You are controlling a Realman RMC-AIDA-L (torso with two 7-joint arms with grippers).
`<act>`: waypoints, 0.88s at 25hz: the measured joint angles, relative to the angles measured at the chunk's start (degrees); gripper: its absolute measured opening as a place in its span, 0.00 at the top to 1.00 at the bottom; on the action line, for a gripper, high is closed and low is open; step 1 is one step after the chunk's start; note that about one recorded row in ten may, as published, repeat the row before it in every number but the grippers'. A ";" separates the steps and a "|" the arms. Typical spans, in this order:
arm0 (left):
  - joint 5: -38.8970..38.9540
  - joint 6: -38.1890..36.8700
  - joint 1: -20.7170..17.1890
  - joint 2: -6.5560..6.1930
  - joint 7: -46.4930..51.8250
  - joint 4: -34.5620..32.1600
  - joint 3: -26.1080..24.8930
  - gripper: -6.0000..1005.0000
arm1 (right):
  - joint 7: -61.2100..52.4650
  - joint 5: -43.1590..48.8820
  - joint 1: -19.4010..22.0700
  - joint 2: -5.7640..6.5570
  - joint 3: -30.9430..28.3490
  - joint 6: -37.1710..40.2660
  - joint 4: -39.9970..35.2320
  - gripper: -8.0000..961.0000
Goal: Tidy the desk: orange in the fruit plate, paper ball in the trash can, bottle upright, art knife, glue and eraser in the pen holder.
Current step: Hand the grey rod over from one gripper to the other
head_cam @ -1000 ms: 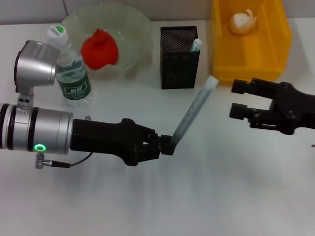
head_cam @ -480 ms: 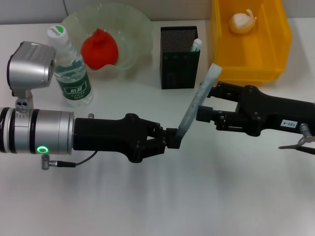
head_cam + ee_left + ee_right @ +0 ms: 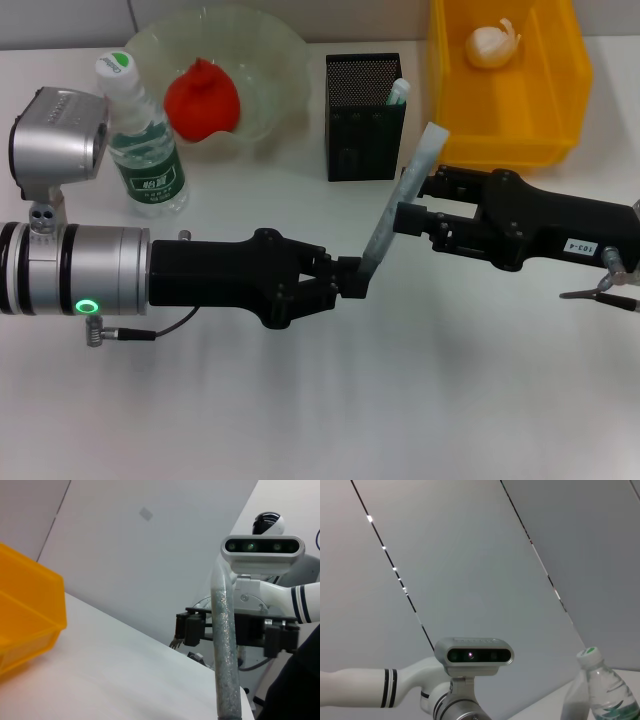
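Glue stick (image 3: 400, 210) between both grippers' fingers (image 3: 412, 218)

head overlooks desk; wrists face sideways

The right arm (image 3: 560, 235) carries a small white sticker reading what looks like "103-4", seen upside down in the head view; the bottle (image 3: 143, 140) has white characters on its dark green label and print on its cap, both too small to read.

Glossy yellow plastic trash can (image 3: 510, 95); black metal mesh pen holder (image 3: 365, 120).
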State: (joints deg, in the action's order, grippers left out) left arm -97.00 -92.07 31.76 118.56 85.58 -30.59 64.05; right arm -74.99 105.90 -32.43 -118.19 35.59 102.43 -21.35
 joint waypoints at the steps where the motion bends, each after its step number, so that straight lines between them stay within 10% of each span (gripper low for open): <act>1: 0.03 -0.08 0.05 0.00 -0.01 0.04 0.16 0.85 | -0.03 -0.03 -0.07 -0.01 0.02 -0.04 0.00 0.32; 22: 0.06 -0.32 -0.02 0.09 -0.24 0.10 0.39 0.85 | -0.29 -0.18 -0.80 -0.11 -0.04 0.09 0.17 0.69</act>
State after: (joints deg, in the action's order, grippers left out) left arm -96.94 -92.39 31.74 118.65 85.33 -30.49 64.44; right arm -75.28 105.72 -33.23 -118.30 35.55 102.52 -21.18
